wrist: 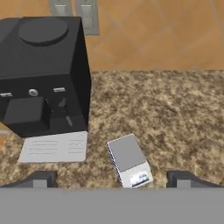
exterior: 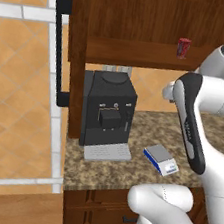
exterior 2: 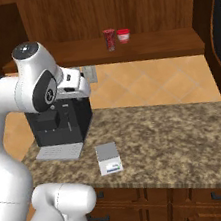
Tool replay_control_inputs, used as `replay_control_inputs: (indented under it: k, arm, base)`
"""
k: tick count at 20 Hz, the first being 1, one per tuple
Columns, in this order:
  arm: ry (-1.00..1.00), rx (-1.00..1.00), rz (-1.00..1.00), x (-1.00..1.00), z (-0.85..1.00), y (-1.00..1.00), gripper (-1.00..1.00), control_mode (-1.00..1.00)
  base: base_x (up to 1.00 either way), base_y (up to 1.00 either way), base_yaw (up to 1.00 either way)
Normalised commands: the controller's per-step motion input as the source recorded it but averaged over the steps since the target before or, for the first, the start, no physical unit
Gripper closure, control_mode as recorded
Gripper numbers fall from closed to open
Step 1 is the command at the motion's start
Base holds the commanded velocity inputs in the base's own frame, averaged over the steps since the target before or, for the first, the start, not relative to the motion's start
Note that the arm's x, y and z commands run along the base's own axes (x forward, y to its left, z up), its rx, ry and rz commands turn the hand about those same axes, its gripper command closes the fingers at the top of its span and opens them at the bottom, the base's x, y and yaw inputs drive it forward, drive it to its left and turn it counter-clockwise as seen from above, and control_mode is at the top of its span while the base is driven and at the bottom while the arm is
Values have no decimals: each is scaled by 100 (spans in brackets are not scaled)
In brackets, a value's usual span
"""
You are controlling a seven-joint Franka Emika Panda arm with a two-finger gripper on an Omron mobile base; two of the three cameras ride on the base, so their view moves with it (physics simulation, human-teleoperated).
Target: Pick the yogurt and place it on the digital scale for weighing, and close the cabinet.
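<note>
Even, flat rendered light, soft shadows, slightly coarse and blurry throughout.

I see a black coffee machine standing upright on the speckled granite counter, its grey tray jutting forward at the base. Two grey wall outlets sit on the tan tiled backsplash just behind it. A small white cup with a red top stands on the wooden shelf. Brown drawers run below the counter edge.
</note>
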Motion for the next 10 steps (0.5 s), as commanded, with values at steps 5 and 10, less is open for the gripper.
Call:
replay_control_inputs:
  k: [5, 10]
  arm:
    - [-18, 0, -4, -4, 54, -6, -100, -100]
    - [-21, 0, -3, 0, 41, -5, -100, -100]
  base:
    - [0, 0, 0]
    - [0, 0, 0]
